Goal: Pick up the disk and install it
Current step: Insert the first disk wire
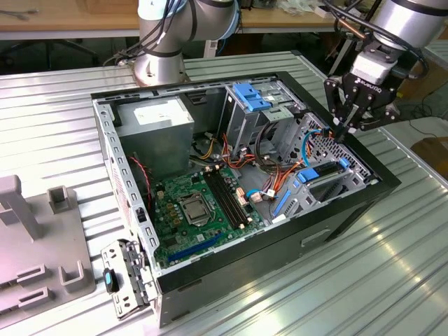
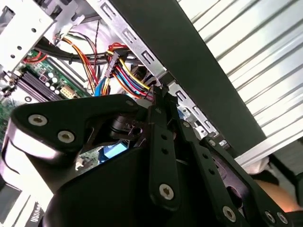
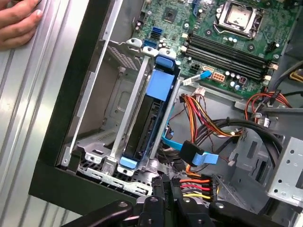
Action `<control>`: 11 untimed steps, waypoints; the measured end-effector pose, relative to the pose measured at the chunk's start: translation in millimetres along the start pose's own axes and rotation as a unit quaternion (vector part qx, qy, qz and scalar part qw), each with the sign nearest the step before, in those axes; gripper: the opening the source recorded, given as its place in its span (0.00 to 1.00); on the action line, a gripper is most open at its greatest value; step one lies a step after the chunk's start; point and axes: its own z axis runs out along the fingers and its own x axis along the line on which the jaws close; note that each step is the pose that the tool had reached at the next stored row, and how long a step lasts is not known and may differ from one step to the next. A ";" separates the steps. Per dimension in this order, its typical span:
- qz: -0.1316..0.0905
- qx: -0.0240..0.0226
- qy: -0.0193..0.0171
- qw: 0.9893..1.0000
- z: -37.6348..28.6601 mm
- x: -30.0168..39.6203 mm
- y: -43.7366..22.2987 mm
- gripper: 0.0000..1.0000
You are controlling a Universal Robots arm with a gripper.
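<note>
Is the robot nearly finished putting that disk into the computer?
It looks far along. The disk, in its blue carrier, already sits edge-up in the drive cage at the case's corner. The gripper is at that corner, most likely closed on something thin. Whether the disk is fully seated cannot be judged.

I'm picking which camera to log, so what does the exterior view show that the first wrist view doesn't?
Exterior view alone: the power supply box, the robot base and the grey fixture on the table.
First wrist view alone: a person's hand on the table beside the case.
Both: the disk seated in its bay, the motherboard and the gripper.
</note>
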 end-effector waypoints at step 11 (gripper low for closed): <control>0.062 -0.004 0.002 0.998 0.8 -1.0 2.8 0.17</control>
